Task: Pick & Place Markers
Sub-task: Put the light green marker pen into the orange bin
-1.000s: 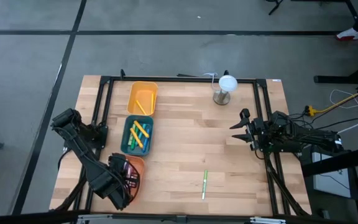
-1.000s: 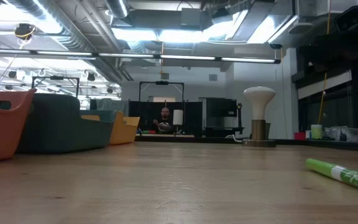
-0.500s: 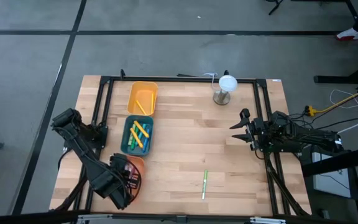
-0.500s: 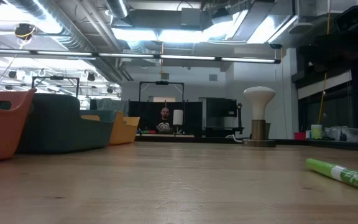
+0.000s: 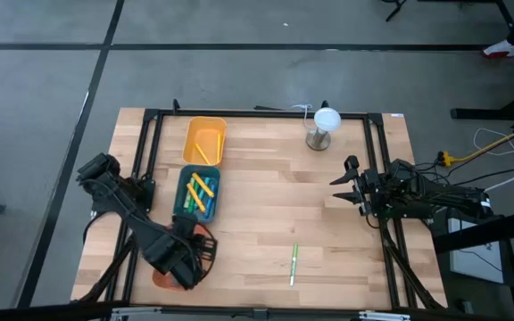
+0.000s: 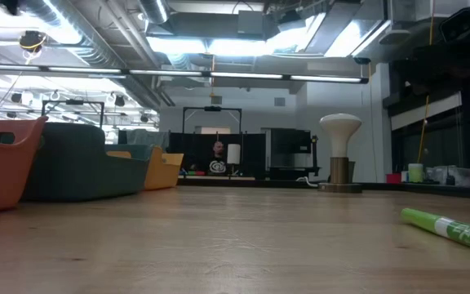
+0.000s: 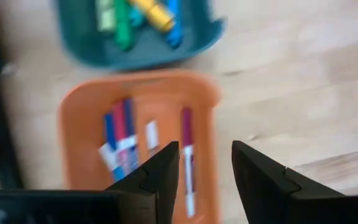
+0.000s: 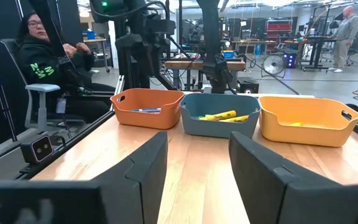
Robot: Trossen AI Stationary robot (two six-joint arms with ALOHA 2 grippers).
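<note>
left gripper (image 7: pixel 204 171): mine, fingers apart, nothing between them, hanging over the orange tray (image 5: pixel 205 234) at about 7 o'clock on the surface (image 5: pixel 266 192); opened partway, I judge, to let a marker go into the tray.
orange tray contents: red, blue and purple markers (image 7: pixel 186 158) lying lengthwise inside, the purple one nearest my fingers; looks like the bin for those colours.
teal tray (image 5: pixel 198 193): just beyond the orange one, holds yellow, green and light blue markers (image 5: pixel 203 191); sorted by colour, as I read it.
yellow tray (image 5: pixel 204 140): at about 11 o'clock, a yellow marker or two inside.
green marker (image 5: pixel 294 264): loose on the surface at about 5 o'clock, well apart from all trays; likely the one left to place.
right gripper (image 5: pixel 346 185): mine too, waiting at 3 o'clock, fingers parted, empty.
lamp (image 5: pixel 320 127): at 1 o'clock, not involved.
person (image 8: pixel 48 59): seated beyond the surface, seen from the right wrist.
</note>
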